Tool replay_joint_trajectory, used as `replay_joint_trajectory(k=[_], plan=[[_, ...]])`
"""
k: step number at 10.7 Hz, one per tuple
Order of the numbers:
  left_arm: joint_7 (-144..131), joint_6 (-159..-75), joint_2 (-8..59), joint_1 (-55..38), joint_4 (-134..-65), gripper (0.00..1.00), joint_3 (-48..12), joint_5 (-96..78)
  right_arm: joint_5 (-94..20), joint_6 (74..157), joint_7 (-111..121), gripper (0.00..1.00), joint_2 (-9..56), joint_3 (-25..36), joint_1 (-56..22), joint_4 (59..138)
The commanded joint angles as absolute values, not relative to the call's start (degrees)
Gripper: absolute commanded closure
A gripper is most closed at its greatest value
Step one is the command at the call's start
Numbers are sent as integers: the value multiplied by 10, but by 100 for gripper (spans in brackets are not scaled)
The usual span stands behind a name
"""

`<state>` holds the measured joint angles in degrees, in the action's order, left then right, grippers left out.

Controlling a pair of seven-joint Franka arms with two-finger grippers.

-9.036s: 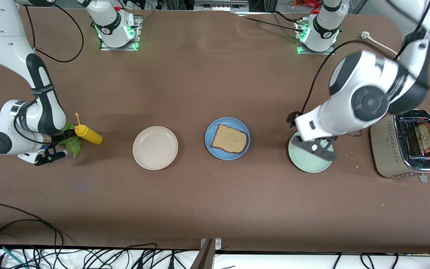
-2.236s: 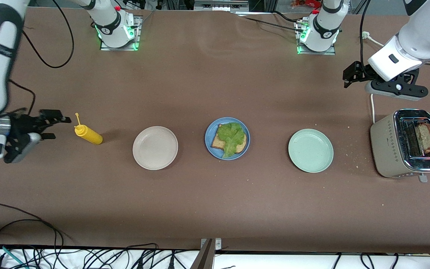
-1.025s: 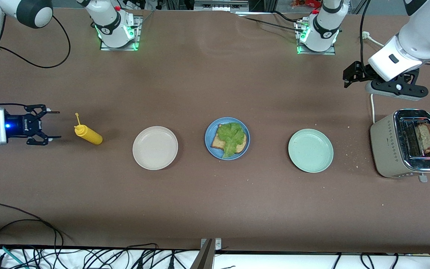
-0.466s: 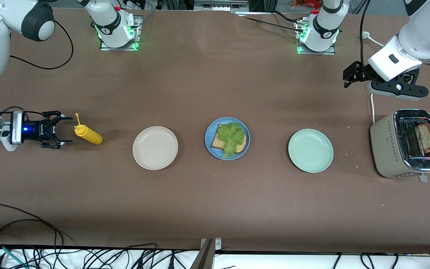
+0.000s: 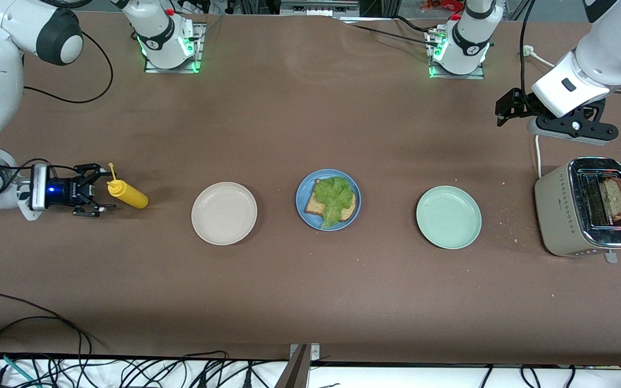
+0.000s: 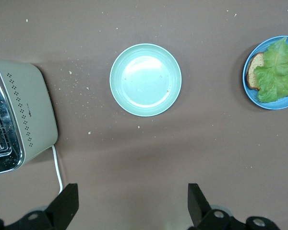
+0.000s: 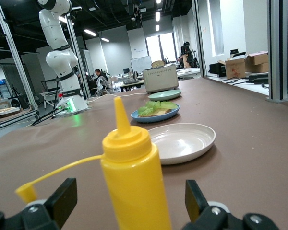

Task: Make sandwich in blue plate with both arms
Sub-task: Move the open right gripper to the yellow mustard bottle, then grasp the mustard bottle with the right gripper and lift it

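Note:
The blue plate sits mid-table and holds the sandwich as it stands: one toasted bread slice with a green lettuce leaf on top. Both wrist views also show the plate. Another slice stands in the toaster. My right gripper is low at the right arm's end of the table, open, its fingers on either side of an upright yellow squeeze bottle without touching it. My left gripper waits open and empty, high over the table by the toaster.
A beige plate lies between the bottle and the blue plate. A pale green plate lies between the blue plate and the toaster. The toaster's white cord runs toward the bases. Crumbs dot the table near the toaster.
My right gripper has slid along the table toward the yellow bottle until its open fingers flank it. The left arm has risen and moved toward the toaster; the plates have not moved.

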<state>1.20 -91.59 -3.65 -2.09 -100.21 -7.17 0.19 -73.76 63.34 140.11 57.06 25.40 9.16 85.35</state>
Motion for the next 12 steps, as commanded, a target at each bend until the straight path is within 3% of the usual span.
replay_joint_trajectory(k=[1, 3, 4, 5, 6, 7, 12], plan=[[15, -904, -37, -20, -994, 0, -70, -9, -761, 651, 1404, 0, 592, 219, 98, 845], [15, -900, -37, -20, -994, 0, -70, -8, -764, 663, 1404, 0, 593, 211, 97, 845], [15, -900, -37, -20, -995, 0, -70, -9, -765, 667, 1399, 13, 593, 209, 96, 846], [15, -900, -37, -20, -994, 0, -70, -8, -764, 667, 1395, 69, 592, 209, 95, 845], [15, -900, -37, -20, -994, 0, -70, -9, -764, 667, 1390, 96, 592, 209, 95, 843], [15, -900, -37, -20, -994, 0, -70, -9, -763, 667, 1371, 100, 587, 210, 94, 841], [15, -900, -37, -20, -994, 0, -70, -9, -756, 685, 1136, 100, 539, 237, 47, 726]])
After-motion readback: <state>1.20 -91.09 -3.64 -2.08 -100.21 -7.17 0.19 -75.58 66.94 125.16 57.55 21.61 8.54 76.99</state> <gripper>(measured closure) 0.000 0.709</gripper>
